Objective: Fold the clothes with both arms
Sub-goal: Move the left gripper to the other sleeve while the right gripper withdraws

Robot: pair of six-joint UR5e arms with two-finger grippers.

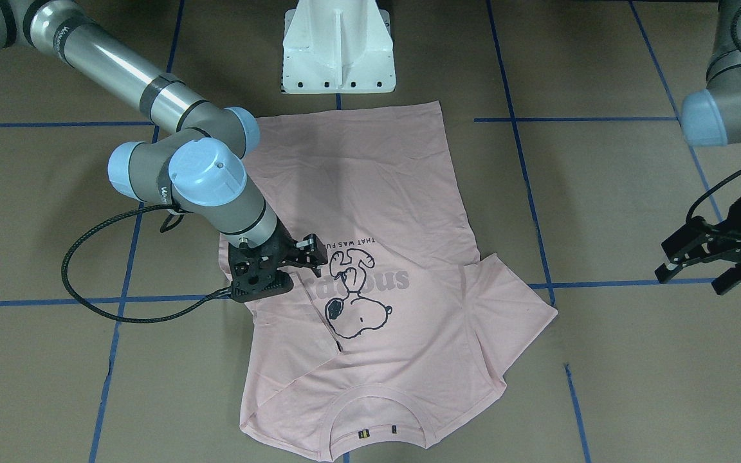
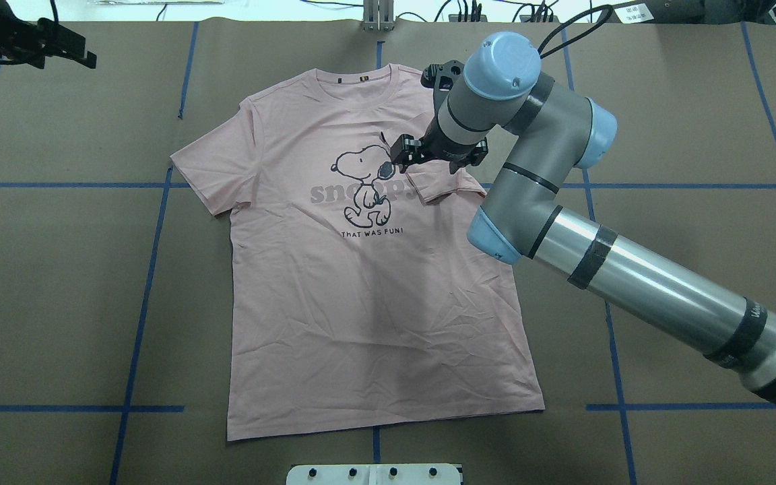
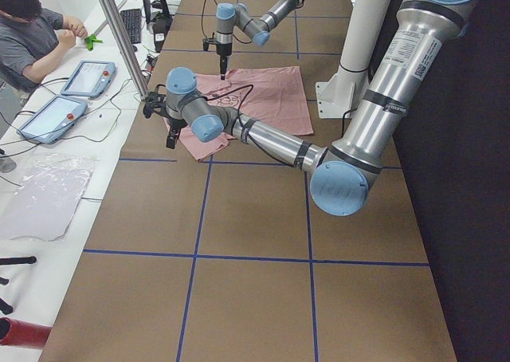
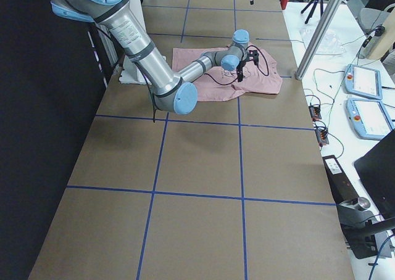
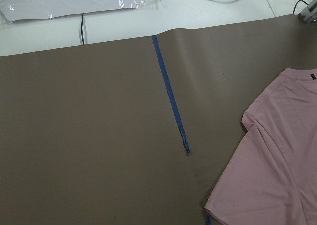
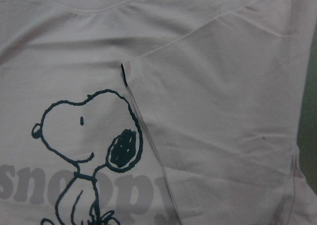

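Left claw: black two-finger left gripper (image 1: 692,281) hung spread, empty, well apart from the cloth.
Shirt: pale pink cartoon-dog T-shirt (image 2: 361,303) lay flat on the brown table (image 2: 664,135), one sleeve (image 2: 445,185) folded inward.
Right claw: right gripper (image 2: 438,160) hovered over that sleeve, fingers apart, gripping nothing.
Risk: the unpressed sleeve could flop open.

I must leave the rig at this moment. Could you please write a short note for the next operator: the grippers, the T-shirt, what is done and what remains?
Right gripper: looks open and holds nothing; it is over the chest of the T-shirt, by the folded-in sleeve.
Left gripper: open, empty, well off to the side of the T-shirt.
T-shirt: lies flat, print up, collar on the far side from the robot.
Done: the sleeve on the robot's right is folded in over the chest.
Left: the other sleeve lies spread out, not yet folded; the body is not yet folded.
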